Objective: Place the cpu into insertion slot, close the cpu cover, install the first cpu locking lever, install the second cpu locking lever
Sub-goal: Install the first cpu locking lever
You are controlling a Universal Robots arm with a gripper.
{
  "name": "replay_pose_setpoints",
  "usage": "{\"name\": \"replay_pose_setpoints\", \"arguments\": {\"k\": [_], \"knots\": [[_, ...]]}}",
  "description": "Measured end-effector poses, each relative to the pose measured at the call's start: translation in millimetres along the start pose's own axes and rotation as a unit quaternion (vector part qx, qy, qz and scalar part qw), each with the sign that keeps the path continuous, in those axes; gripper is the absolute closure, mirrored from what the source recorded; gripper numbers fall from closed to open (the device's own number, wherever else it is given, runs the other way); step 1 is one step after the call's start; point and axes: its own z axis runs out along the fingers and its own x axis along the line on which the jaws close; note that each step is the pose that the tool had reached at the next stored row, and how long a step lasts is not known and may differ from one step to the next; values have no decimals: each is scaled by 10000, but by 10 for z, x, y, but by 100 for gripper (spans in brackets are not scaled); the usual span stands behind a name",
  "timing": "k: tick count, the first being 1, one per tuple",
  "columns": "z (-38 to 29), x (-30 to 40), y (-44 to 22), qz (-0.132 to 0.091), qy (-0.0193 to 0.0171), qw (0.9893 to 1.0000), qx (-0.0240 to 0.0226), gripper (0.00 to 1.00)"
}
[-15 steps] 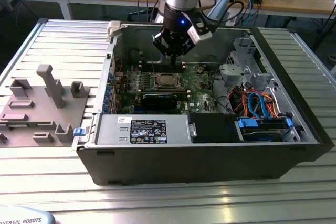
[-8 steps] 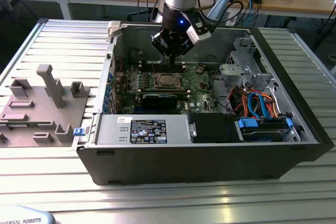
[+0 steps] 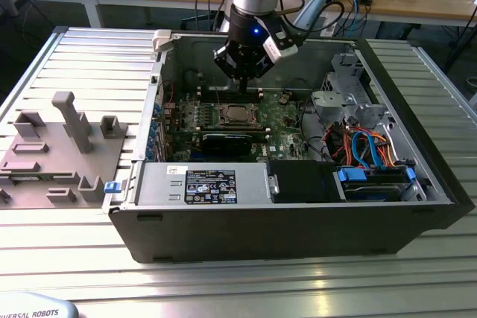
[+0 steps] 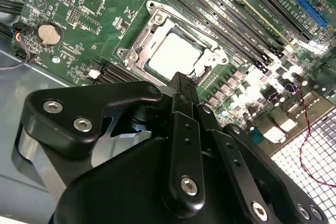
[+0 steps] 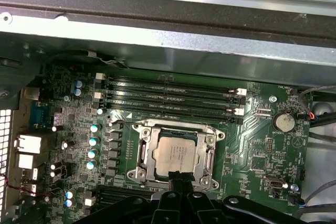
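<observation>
The cpu (image 3: 237,114) (image 4: 173,55) (image 5: 177,152), a dull silver square, lies flat in the insertion slot (image 5: 173,132) on the green motherboard (image 3: 283,121). The silvery cpu cover (image 4: 137,45) (image 5: 148,153) lies down around the chip as a frame. A thin wire lever (image 5: 122,123) runs along one side of the socket. My gripper (image 3: 242,80) (image 4: 184,81) (image 5: 178,176) hangs over the socket's edge, close above the cover. Its black fingers are pressed together, and nothing shows between them.
Long black memory slots (image 5: 170,95) run beside the socket, and a coin battery (image 5: 284,121) lies on the board. The open computer case (image 3: 417,206) holds a power supply (image 3: 209,184), a drive cage (image 3: 339,102) and coloured cables (image 3: 365,147). A grey fixture (image 3: 71,121) stands at the exterior view's left.
</observation>
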Motion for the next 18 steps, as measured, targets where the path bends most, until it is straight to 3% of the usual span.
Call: {"name": "replay_pose_setpoints", "arguments": {"k": [18], "knots": [[6, 74, 8, 0, 0, 10000, 0, 89]]}}
